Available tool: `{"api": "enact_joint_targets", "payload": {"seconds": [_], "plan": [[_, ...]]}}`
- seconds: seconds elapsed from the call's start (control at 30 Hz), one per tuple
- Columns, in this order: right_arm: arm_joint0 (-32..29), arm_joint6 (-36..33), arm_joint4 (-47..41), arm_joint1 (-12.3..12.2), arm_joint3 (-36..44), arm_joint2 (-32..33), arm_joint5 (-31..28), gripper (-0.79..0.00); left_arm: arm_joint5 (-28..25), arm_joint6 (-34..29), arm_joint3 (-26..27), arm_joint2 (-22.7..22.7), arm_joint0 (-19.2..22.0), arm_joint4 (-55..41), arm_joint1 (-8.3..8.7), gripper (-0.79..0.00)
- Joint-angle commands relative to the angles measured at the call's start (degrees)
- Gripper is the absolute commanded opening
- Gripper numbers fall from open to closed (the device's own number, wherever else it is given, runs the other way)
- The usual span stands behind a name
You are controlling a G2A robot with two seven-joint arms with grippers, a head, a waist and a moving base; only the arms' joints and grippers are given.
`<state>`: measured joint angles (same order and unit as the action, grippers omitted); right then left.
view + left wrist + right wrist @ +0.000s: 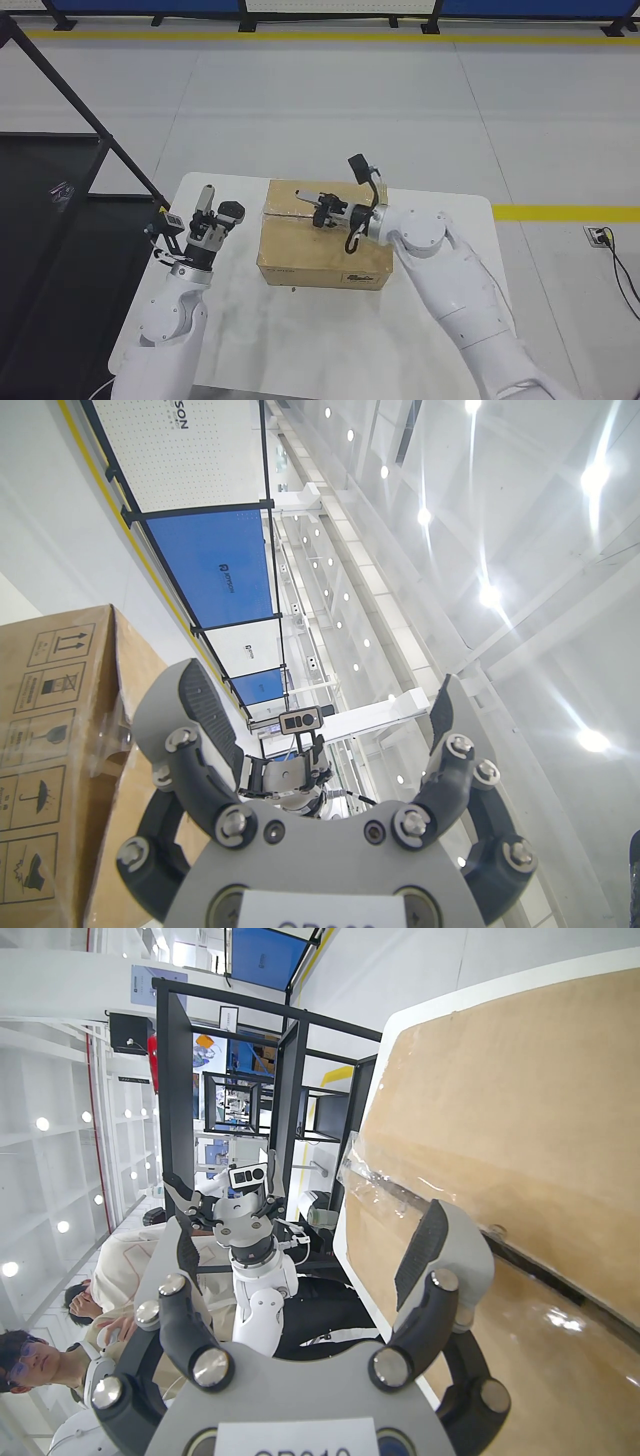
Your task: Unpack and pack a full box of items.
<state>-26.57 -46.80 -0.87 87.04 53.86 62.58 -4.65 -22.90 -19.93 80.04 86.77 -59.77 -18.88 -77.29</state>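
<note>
The right tool (314,206) is hovering open over the taped box (325,255) on the worktop (300,340); the left tool (218,204) is pointing upward, open, beside it.

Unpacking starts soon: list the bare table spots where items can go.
Widest bare patch: white tabletop between the brown cardboard box and the near edge. The left gripper crowds the box's left side; the right gripper hangs over its taped top.

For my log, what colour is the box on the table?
Brown cardboard box, clearest in the top view.
</note>
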Motion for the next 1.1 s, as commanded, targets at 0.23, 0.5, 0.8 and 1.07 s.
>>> {"api": "enact_joint_targets", "payload": {"seconds": [0.23,0.5,0.8,1.07], "plan": [[7.2,3.6,-4.2,4.5,-8.5,-8.8,0.9,0.0,-1.1,0.2,-0.5,1.3,-0.7,-1.3,0.28,0.0],[12.4,7.3,-6.1,8.6,-17.7,-14.1,1.0,0.0,-1.3,0.2,0.0,2.7,-1.6,-2.1,0.61,0.0],[14.5,8.7,-7.2,10.8,-22.0,-15.2,-0.5,0.0,-0.7,-0.6,-0.4,2.2,-1.1,-2.5,0.74,0.0],[16.4,5.7,-6.9,11.4,-25.6,-15.1,0.3,0.0,-0.9,-1.0,-0.2,2.3,-1.3,-2.8,0.89,0.0]]}}
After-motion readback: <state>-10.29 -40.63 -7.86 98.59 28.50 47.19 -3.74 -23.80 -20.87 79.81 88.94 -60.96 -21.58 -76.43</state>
